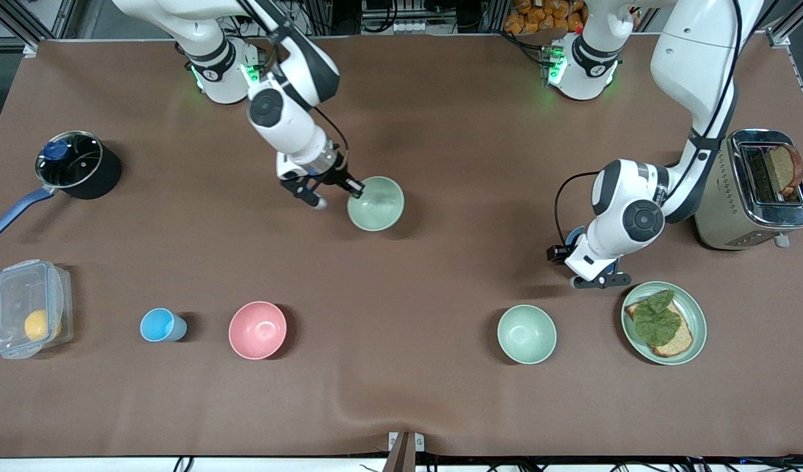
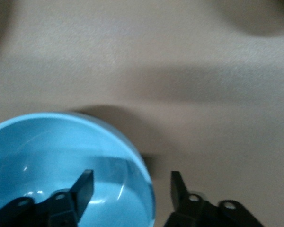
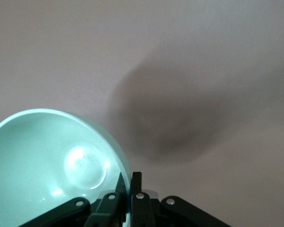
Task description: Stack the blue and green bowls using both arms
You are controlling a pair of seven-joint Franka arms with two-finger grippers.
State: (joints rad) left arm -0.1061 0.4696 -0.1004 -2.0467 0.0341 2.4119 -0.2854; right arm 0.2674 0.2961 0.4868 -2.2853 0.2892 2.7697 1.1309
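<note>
My right gripper (image 1: 356,190) (image 3: 129,177) is shut on the rim of the green bowl (image 1: 376,204) (image 3: 47,161), one finger inside and one outside. It holds the bowl over the middle of the table, and the bowl's shadow lies apart from it. The blue bowl (image 2: 57,156) sits toward the left arm's end, mostly hidden under the left arm in the front view, where only a blue sliver (image 1: 575,236) shows. My left gripper (image 1: 594,272) (image 2: 131,177) is open and straddles the blue bowl's rim. One of its fingers (image 2: 85,187) is inside the bowl, the other is outside, and neither touches.
A second, mint-green bowl (image 1: 526,334) and a green plate (image 1: 699,324) with toast and a leaf lie nearer the camera than the left gripper. A toaster (image 1: 752,196) stands beside that arm. Pink bowl (image 1: 257,330), light-blue cup (image 1: 160,325), clear container (image 1: 27,318) and lidded pot (image 1: 70,160) are toward the right arm's end.
</note>
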